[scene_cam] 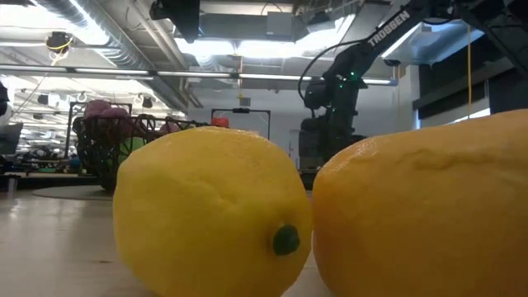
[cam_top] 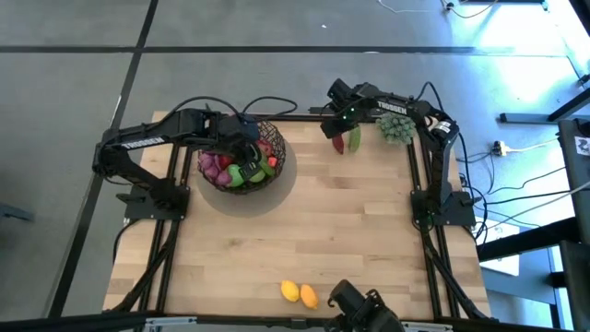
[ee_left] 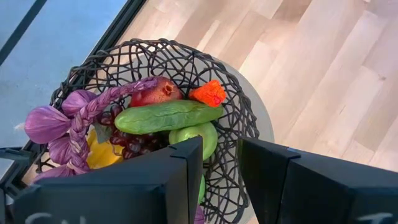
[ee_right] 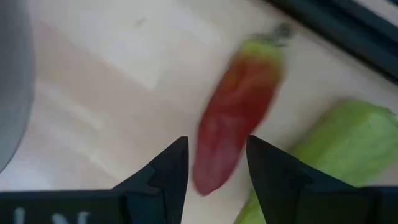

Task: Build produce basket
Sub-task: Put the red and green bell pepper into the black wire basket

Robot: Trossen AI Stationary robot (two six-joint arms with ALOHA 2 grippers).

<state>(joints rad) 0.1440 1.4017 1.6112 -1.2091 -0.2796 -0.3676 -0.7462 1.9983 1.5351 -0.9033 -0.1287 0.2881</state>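
Observation:
The dark wire basket [cam_top: 277, 175] stands at the table's far left. It holds a cucumber [ee_left: 166, 116], a pomegranate [ee_left: 155, 92], a green apple [ee_left: 200, 134], grapes [ee_left: 127, 144] and more produce. My left gripper [ee_left: 221, 149] hovers open above the basket's rim, holding nothing. At the far edge a red pepper [ee_right: 233, 115] and a green pepper [ee_right: 339, 146] lie on the wood. My right gripper [ee_right: 216, 146] is open and points down over the red pepper [cam_top: 339, 144], one finger on either side of its pointed end. I see no touch.
A pale-green bushy clump [cam_top: 396, 127] sits at the far right corner, beside the right arm. A lemon [cam_top: 289, 290] and an orange-yellow fruit [cam_top: 308, 296] lie at the near edge, filling the low view. Bare wood lies across the table's middle.

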